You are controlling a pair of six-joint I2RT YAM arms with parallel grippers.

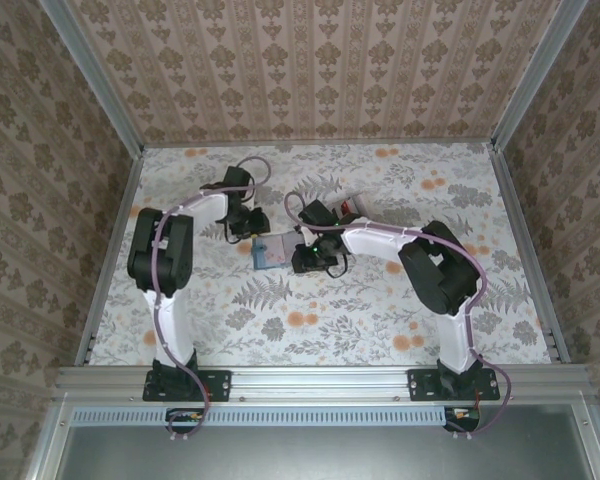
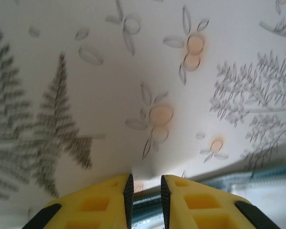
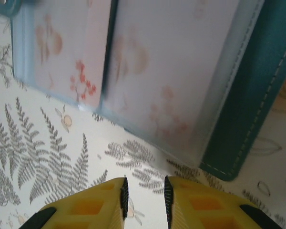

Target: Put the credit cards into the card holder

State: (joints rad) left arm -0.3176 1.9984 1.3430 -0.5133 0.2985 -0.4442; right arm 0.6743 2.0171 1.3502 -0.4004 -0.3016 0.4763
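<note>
The card holder (image 1: 270, 252) lies open on the flowered cloth between the two grippers, teal outside and light blue inside. In the right wrist view the card holder (image 3: 248, 95) shows two pale inner panels with faint red marks; I cannot tell whether these are credit cards. My right gripper (image 3: 144, 200) stands just short of its near edge, jaws a little apart with nothing between them. My left gripper (image 2: 144, 198) sits over the holder's teal edge (image 2: 257, 179), with a narrow gap between the jaws. A small red and white piece (image 1: 349, 206), perhaps credit cards, lies behind the right arm.
The table carries a white cloth (image 1: 400, 320) printed with grey ferns and orange flowers. Patterned walls and metal rails (image 1: 520, 240) close it in on three sides. Both arms bend inward over the middle of the table.
</note>
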